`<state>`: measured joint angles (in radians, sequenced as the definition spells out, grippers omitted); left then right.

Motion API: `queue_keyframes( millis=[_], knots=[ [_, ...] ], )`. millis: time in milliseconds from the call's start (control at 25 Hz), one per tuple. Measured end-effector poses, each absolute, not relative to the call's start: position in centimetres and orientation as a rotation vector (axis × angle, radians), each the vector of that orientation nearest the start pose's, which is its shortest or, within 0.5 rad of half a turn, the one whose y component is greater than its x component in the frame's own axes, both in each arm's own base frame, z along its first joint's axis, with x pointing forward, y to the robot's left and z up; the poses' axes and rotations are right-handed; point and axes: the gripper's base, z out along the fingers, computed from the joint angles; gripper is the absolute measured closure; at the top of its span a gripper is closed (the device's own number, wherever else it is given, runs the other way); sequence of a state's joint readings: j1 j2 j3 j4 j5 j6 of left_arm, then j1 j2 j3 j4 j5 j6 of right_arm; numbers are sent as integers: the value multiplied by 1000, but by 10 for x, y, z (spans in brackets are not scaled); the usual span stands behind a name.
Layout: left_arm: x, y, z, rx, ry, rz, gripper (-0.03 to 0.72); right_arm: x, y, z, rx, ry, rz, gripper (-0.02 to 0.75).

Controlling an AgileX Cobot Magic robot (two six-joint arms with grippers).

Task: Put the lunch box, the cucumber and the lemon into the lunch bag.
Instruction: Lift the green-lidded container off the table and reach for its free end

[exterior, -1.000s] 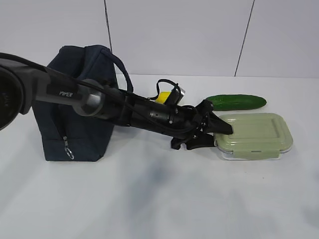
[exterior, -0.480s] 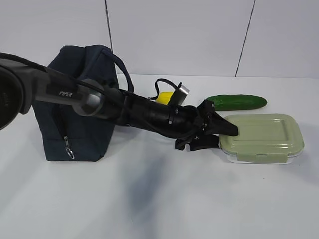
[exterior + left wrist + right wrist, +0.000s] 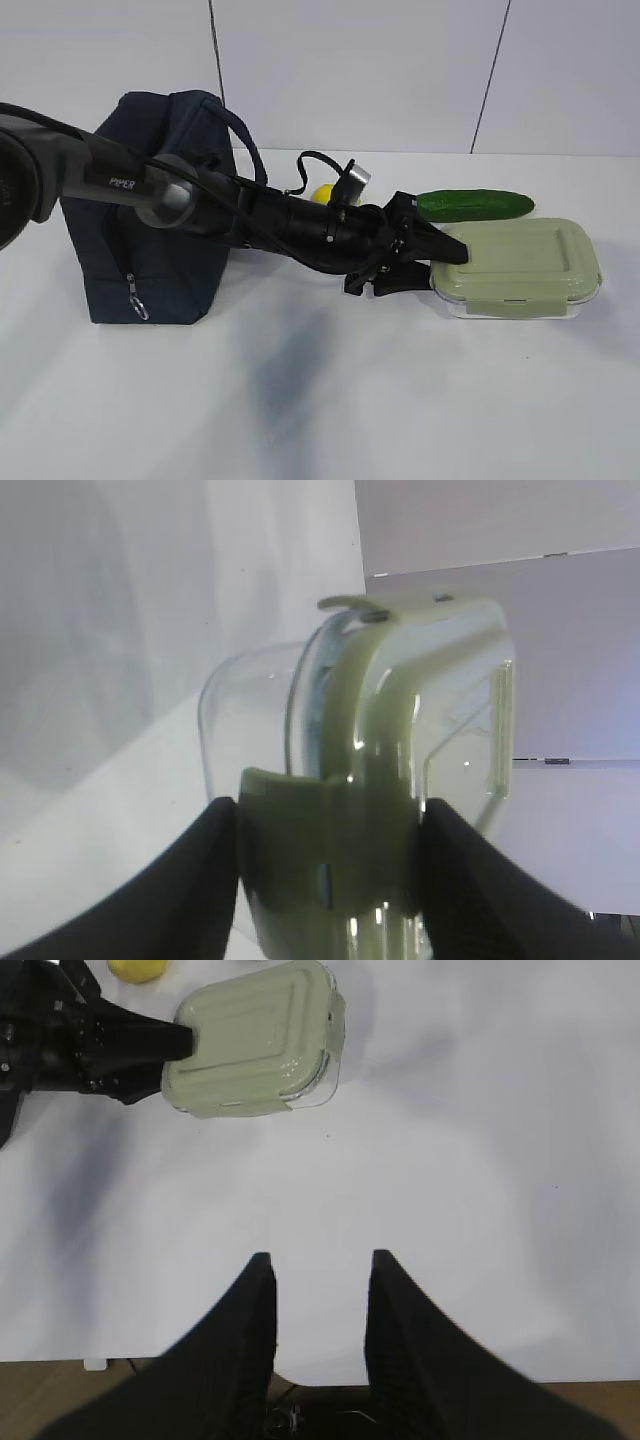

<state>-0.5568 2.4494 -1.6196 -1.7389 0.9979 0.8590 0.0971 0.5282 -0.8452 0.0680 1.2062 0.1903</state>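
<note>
With the left gripper (image 3: 432,265) clamped on the lunch box (image 3: 520,265) at its short end, just off the worktop (image 3: 330,400) near the cucumber (image 3: 472,204), keep it level while carrying it to the lunch bag (image 3: 150,210); the right gripper (image 3: 318,1290) hangs open, empty.

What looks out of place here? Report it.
Little stands out. The lunch box is clamped at one end by the left gripper, lid shut and undamaged. The cucumber and lemon lie behind on the table. Nothing spilled.
</note>
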Motion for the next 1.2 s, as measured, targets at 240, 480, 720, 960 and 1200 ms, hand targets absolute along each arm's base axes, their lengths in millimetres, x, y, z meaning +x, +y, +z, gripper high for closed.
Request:
queue_keyframes(
  millis=[240, 480, 720, 960, 1200],
  knots=[
    [373, -321, 96, 195, 2431, -1860, 309, 59, 11, 349, 206, 2436, 248, 498],
    [373, -321, 97, 201, 2429, -1867, 309, 70, 15, 347, 271, 2484, 302, 498],
    [372, -321, 97, 207, 2426, -1873, 309, 69, 7, 356, 268, 2443, 182, 488],
    [372, -321, 97, 207, 2426, -1873, 309, 69, 2, 366, 292, 2403, 122, 405],
    [372, -321, 97, 207, 2426, -1873, 309, 69, -5, 379, 365, 2347, 64, 392]
  ],
)
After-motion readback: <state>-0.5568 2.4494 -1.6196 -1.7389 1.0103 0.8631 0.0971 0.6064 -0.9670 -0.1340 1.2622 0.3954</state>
